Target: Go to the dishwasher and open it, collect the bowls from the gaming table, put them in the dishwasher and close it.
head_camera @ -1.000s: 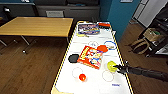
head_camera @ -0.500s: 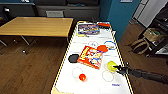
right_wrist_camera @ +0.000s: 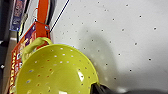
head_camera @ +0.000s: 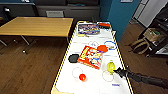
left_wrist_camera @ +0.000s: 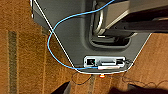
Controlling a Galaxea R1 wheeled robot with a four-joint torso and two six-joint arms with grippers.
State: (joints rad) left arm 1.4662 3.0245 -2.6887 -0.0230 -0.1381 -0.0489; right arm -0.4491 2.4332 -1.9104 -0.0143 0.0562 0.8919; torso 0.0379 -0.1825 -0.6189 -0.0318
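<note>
1. The gaming table [head_camera: 92, 82] runs away from the robot, its white top edged in yellow, a circle marked near each end.
2. A yellow-green perforated bowl [head_camera: 111, 66] sits close to the table's right edge, toward the near end, just beside the red game box [head_camera: 90, 57] that lies near the middle of the top.
3. The right gripper [head_camera: 119, 72] comes in over the right edge on a dark arm and sits right at the bowl's near side — whether it touches the rim is unclear in the head view.
4. In the right wrist view the bowl [right_wrist_camera: 56, 72] shows large, holes dotted across its wall, a loop handle on the side toward the box; a dark fingertip [right_wrist_camera: 98, 88] lies at its rim, but I cannot tell whether the jaws are open or closed.
5. An orange-red ball [head_camera: 82, 77] rests on the near half of the top, toward the left edge.
6. A black flat disc [head_camera: 73, 58] lies at the left edge beside the box, and a red disc [head_camera: 102, 48] touches the box's far corner.
7. A second, purple box [head_camera: 88, 28] lies at the far end — a red item beside it at the far right corner.
8. The left wrist view looks down on the robot's grey base [left_wrist_camera: 75, 30] with a blue cable [left_wrist_camera: 52, 37] looped over it, above brown carpet [left_wrist_camera: 22, 62]; the left jaws' state cannot be told.
9. A wooden table [head_camera: 37, 26] stands left of the gaming table, apart from it.
</note>
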